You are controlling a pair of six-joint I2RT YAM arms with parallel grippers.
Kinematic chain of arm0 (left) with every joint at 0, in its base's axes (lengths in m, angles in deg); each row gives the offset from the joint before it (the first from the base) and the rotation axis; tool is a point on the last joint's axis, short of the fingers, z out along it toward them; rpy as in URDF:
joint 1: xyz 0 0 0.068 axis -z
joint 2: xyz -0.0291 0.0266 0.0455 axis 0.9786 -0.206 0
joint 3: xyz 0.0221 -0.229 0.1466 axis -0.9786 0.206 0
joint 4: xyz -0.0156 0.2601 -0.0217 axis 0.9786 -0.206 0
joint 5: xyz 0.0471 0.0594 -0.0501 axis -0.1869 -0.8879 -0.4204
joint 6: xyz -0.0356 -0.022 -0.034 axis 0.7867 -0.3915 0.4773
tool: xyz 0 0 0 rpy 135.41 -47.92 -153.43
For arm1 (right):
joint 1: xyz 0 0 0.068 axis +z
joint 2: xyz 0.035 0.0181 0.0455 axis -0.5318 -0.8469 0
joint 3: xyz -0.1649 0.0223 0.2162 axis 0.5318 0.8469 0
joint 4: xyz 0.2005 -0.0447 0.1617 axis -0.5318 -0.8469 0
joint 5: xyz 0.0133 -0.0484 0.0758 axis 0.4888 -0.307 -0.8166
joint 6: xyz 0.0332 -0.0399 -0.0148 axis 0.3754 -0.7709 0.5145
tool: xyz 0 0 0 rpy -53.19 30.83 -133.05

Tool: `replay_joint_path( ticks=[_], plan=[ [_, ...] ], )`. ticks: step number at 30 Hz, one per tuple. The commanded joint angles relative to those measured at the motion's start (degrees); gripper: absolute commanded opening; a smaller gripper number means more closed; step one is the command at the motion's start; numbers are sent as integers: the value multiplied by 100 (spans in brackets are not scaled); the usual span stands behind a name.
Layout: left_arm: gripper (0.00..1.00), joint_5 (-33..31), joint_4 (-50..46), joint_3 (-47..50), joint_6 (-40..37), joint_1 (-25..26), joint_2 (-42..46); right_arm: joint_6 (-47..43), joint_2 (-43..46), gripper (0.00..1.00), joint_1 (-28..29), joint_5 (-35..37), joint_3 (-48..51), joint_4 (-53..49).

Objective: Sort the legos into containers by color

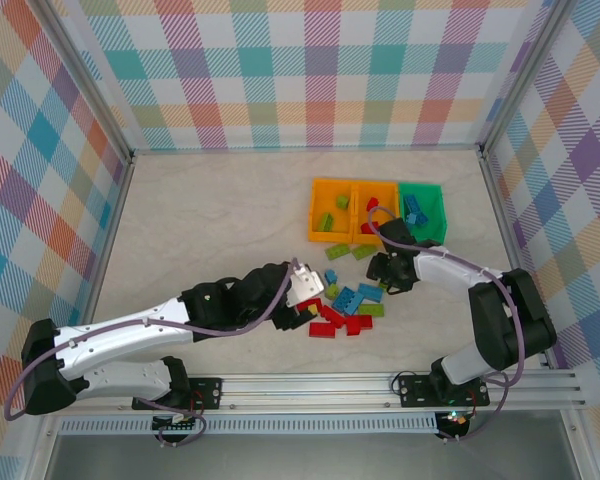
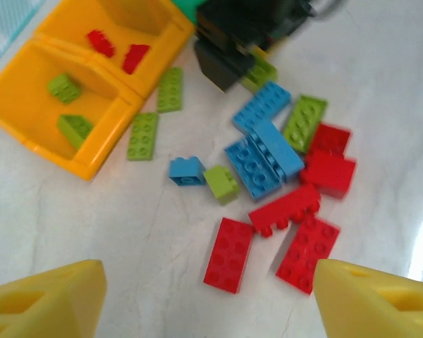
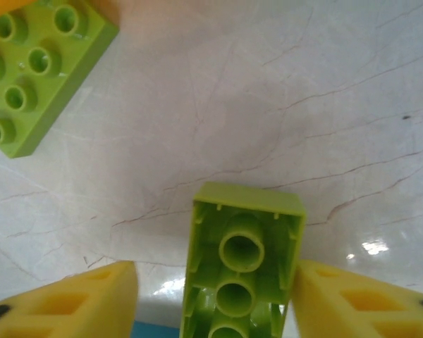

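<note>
Straddling the upturned lime green brick [image 3: 243, 253], my right gripper [image 3: 215, 289] stands apart, unclamped; centre it and squeeze squarely before lifting.

Lime green studded plastic brick [image 3: 243, 260], underside up, runs off the bottom edge. Another lime green brick [image 3: 35, 70], top left, clipped by the edge. Left wrist view: bright green plastic bin [image 2: 189, 6], just a blurred sliver at top.
</note>
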Motion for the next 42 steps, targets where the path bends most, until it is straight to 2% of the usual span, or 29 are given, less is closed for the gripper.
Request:
replay_joint_path(
  ticks=[1, 4, 7, 9, 13, 18, 20, 24, 26, 30, 37, 42],
  plan=[
    [83, 587, -261, 79, -1262, 102, 29, -127, 136, 47, -33, 356, 161, 13],
    [88, 823, -54, 292, -1778, 87, 165, -237, 170, 36, -34, 469, 174, -125],
    [96, 1143, 29, 377, -1977, -13, 360, -293, 310, 26, -35, 513, 164, -263],
    [99, 1166, 49, 377, -2004, -118, 482, -359, 523, 25, -35, 548, 105, -393],
    [100, 1005, 440, 542, -1848, -245, 780, -568, 1151, 25, -29, 502, -165, -656],
    [100, 302, 1265, 945, -1268, -293, 1452, -1254, 1827, 25, -9, -236, -587, 68],
    [100, 63, 1463, 1114, -1090, -328, 1770, -1529, 1629, 24, -9, -391, -905, 392],
    [100, -219, 1203, 1108, -804, -355, 2303, -1875, 602, 24, -9, -873, -1923, 572],
    [100, -429, 1017, 1026, -464, -355, 2451, -1891, 38, 24, 0, -1098, -2358, 621],
    [100, -1219, 406, 742, 828, -355, 2455, -1994, -1096, 24, 119, -1131, -3322, 543],
    [100, -2175, -820, -152, 3077, -355, 1581, -2184, -2650, 29, 317, -746, -4809, -313],
    [100, -2365, -1462, -642, 4605, -355, 943, -2388, -2897, 54, 459, -471, -5147, -576]
  ],
)
